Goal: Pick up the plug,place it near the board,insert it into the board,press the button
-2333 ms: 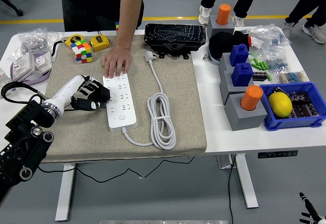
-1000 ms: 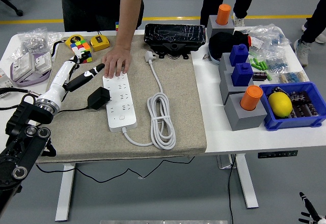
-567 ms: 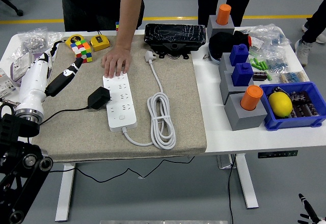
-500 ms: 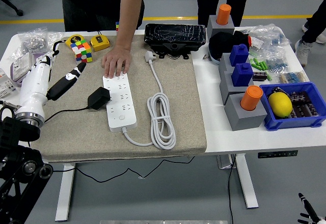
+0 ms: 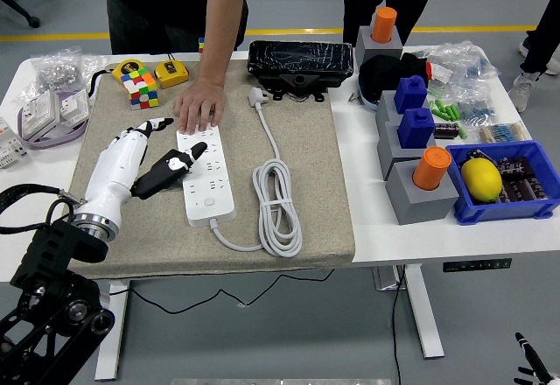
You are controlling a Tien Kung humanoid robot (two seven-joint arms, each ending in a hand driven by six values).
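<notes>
A: Where is the left hand (image 5: 162, 168)?
B: Fingers loosely spread, holding nothing, covering the plug's spot beside the board (image 5: 206, 175) on the bench (image 5: 411, 227).
A: And the person's hand (image 5: 200, 105)?
B: Pressing the board's far end, likely steadying it.

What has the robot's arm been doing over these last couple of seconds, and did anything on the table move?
The left hand let go of the black plug at the power strip, swung away toward the table's left edge, then came back; its open fingers now reach over the strip's left side, hiding the plug. The person's hand stayed pressed on the strip's far end; the strip and its coiled white cable did not move.
</notes>
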